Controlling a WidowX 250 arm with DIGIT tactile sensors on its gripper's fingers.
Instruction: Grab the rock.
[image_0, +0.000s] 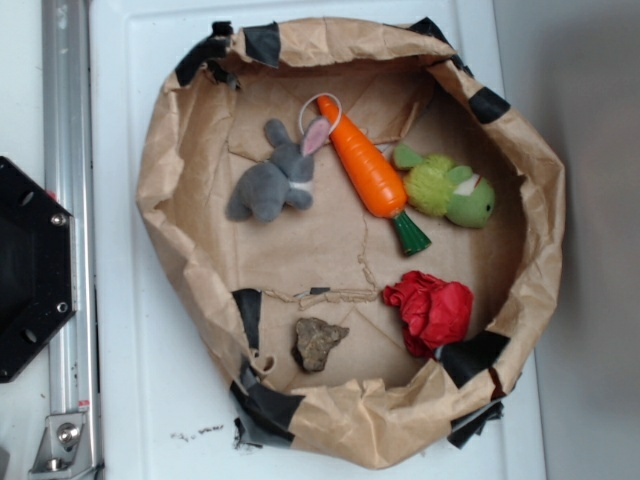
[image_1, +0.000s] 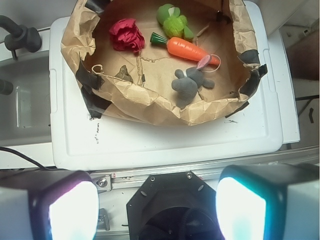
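Rock (image_0: 319, 342) is seen in the exterior view low on the floor of the brown paper basin (image_0: 160, 190), near the taped wall, well apart from the red cloth lump (image_0: 433, 310) and the grey plush rabbit (image_0: 274, 182); no gripper is shown there. In the wrist view the rock (image_1: 124, 74) is half hidden behind the crumpled rim, and the gripper (image_1: 157, 206) is held wide, far back over the robot base. A reach over the rim is judged necessary, then a straight descent with fingers (image_1: 70, 212) straddling the stone.
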